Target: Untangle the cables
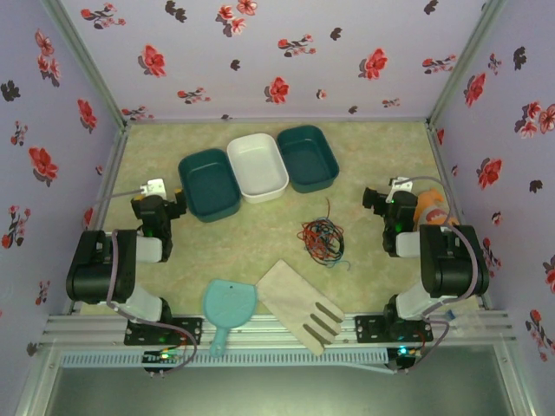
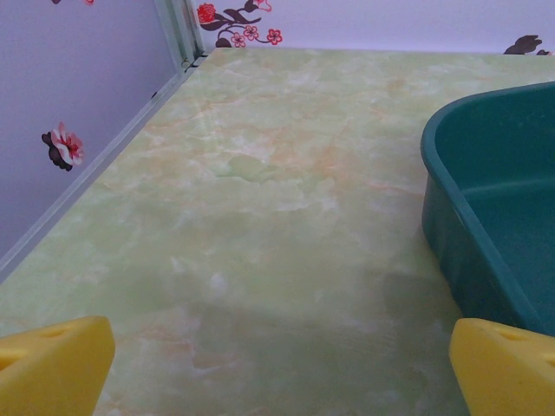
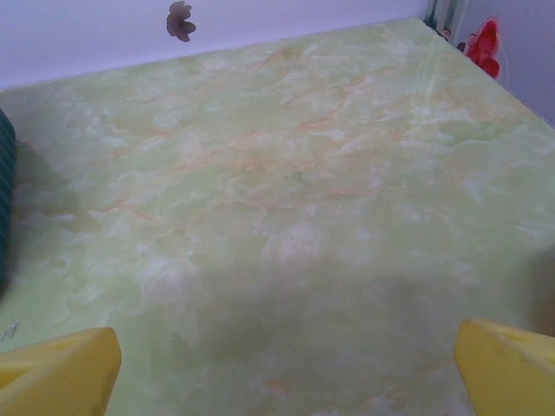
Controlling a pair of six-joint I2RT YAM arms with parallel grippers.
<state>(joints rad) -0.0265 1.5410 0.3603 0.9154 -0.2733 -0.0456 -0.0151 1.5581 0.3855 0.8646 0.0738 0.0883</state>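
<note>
The cables [image 1: 323,237] lie in one tangled heap of thin red, black and teal strands on the table, right of centre. My left gripper [image 1: 161,201] rests far to their left, beside a teal bin. In the left wrist view the left gripper [image 2: 282,368] is open, yellow fingertips [image 2: 52,364] wide apart over bare table. My right gripper [image 1: 388,201] sits right of the heap, apart from it. The right wrist view shows the right gripper [image 3: 286,368] open too, with nothing between its fingertips [image 3: 507,364].
Two teal bins [image 1: 208,182] [image 1: 307,158] flank a white bin [image 1: 257,166] at the back. A light blue dustpan [image 1: 228,308] and a wooden fork-shaped board [image 1: 300,303] lie near the front edge. Flowered walls close in three sides.
</note>
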